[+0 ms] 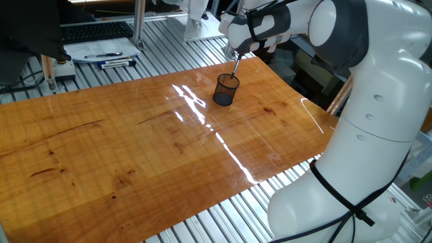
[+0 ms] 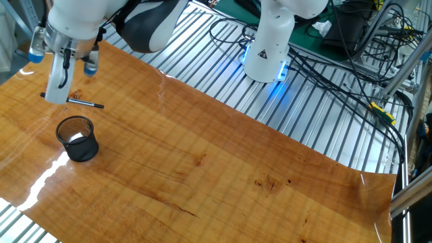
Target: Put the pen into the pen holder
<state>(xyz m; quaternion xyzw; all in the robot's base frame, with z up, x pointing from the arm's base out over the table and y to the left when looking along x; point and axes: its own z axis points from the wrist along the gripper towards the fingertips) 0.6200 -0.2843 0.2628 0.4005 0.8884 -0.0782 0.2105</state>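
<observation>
Grip: your gripper (image 2: pixel 62 86) pinches the thin black pen (image 2: pixel 81 102) sideways.
Risk: black wire-mesh cup (image 2: pixel 77 138) sits below — pen could bridge the rim.

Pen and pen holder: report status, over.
Claw shut on pen, held level. Pen in the air, above the pen holder, not inside. Pen over the holder's mouth.

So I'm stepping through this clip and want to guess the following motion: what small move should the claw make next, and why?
Probably keep the pen over the mesh cup, tipping it more upright. The claw has the pen pinched and lifted nearly level above the table, and in that view it hangs above the cup's opening.
</observation>
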